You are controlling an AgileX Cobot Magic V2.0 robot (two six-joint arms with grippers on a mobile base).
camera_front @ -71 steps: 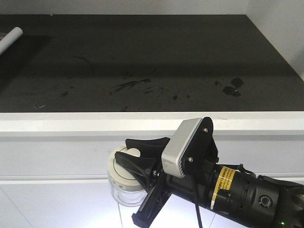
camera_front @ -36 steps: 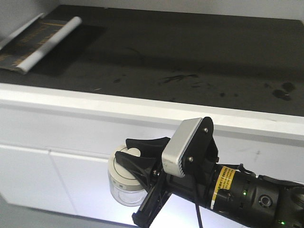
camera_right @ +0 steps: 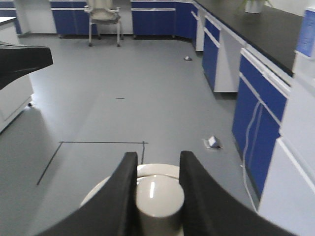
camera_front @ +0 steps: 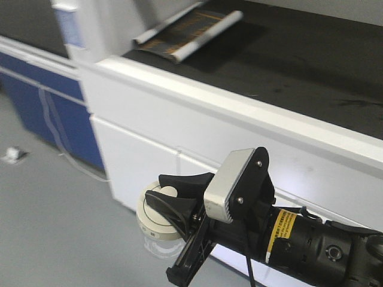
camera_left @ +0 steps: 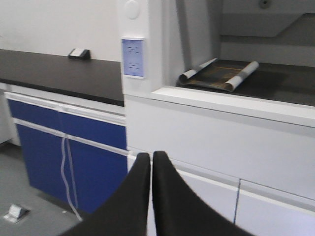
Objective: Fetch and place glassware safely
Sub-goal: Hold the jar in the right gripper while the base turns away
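Note:
The glassware (camera_front: 157, 222) is a small clear jar with a cream-white lid, held in the air in front of the white cabinets. My right gripper (camera_front: 167, 203) is shut on the lid's central knob. In the right wrist view the two black fingers (camera_right: 125, 187) press the round knob (camera_right: 158, 196) from both sides, over the grey floor. The glass body under the lid is mostly hidden there. My left gripper (camera_left: 151, 156) is shut with nothing in it, its tips pressed together and pointing at the white cabinet front.
A white bench with a black top (camera_front: 287, 54) runs across the right, with a rolled sheet (camera_front: 191, 30) on it. Blue cabinets (camera_front: 54, 113) stand at the left. A small white box (camera_front: 12, 155) lies on the grey floor. A chair (camera_right: 104, 14) stands far off.
The view has swung left: the black-topped bench slid to the upper right, and blue cabinets and floor came into sight. The jar stays held in my right gripper.

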